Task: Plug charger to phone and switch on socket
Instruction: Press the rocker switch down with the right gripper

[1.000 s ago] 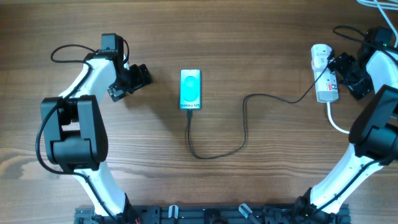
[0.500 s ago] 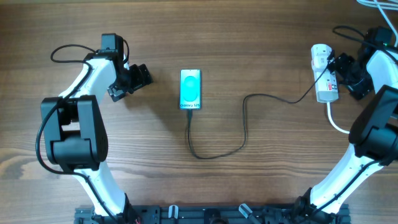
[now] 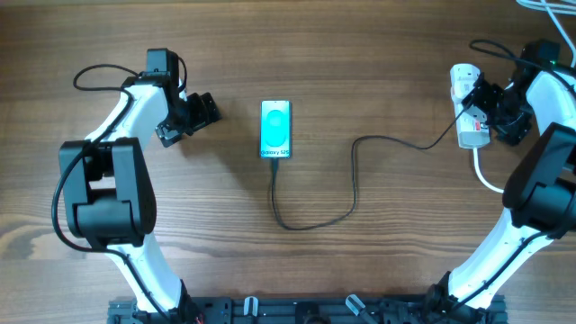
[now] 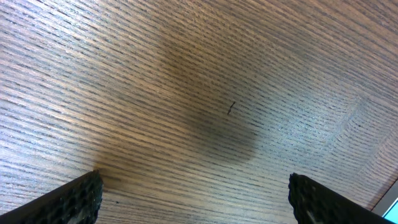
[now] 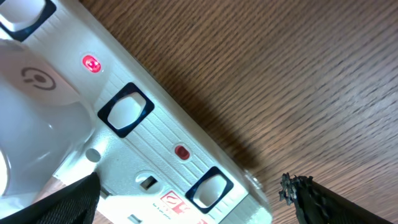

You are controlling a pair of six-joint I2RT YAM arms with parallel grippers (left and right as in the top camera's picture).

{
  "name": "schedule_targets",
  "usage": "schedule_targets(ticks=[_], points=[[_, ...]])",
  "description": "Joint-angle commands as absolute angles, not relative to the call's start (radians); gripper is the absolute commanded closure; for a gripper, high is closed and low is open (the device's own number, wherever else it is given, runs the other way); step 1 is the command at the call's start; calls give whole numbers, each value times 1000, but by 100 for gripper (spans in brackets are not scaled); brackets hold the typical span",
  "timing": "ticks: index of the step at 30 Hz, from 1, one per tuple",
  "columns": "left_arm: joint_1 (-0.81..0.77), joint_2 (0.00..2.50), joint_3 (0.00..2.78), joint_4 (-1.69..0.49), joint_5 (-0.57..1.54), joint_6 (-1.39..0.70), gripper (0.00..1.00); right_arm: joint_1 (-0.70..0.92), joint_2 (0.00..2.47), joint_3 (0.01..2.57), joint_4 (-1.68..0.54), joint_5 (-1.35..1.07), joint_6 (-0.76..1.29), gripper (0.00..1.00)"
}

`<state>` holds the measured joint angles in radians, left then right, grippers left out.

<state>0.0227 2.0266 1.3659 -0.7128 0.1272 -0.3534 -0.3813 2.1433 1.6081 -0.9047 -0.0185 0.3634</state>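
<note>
The phone [image 3: 275,129] lies face up mid-table, its cyan screen lit. The charger [image 3: 355,176], a thin black cable, meets the phone's bottom edge, loops right and runs to a white plug in the socket [image 3: 467,115]. My right gripper [image 3: 487,106] hangs open over the socket. In the right wrist view the socket [image 5: 140,140] fills the left half, with one red light [image 5: 91,63] glowing, and my right gripper [image 5: 193,202] straddles its end without gripping it. My left gripper [image 3: 191,121] stands open left of the phone, and the left wrist view shows only wood between its fingertips [image 4: 69,200].
A thick white cord [image 3: 486,177] leaves the socket's near end and curves toward the right arm. Thin cables [image 3: 540,9] cross the far right corner. The right arm's wrist [image 3: 540,189] stands close beside the socket.
My right gripper has shifted a little left, further over the socket. The left arm, phone and charger have not moved.
</note>
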Motion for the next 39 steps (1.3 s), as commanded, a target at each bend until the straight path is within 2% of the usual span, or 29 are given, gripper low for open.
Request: schedule_targets(ticks=[1, 5, 10, 27, 39], points=[[25, 2009, 1354, -710, 121, -348, 0, -374, 2186, 1575, -920, 57, 260, 0], [25, 2009, 1354, -710, 121, -348, 0, -374, 2186, 1575, -921, 159, 198, 0], [25, 2009, 1354, -710, 121, -348, 0, -374, 2186, 1575, -924, 166, 32, 0], [25, 2009, 1354, -710, 121, -348, 0, -397, 2171, 1575, -943, 148, 3, 0], [25, 2009, 1354, -710, 121, -348, 0, -414, 2002, 1575, -941, 43, -52, 0]])
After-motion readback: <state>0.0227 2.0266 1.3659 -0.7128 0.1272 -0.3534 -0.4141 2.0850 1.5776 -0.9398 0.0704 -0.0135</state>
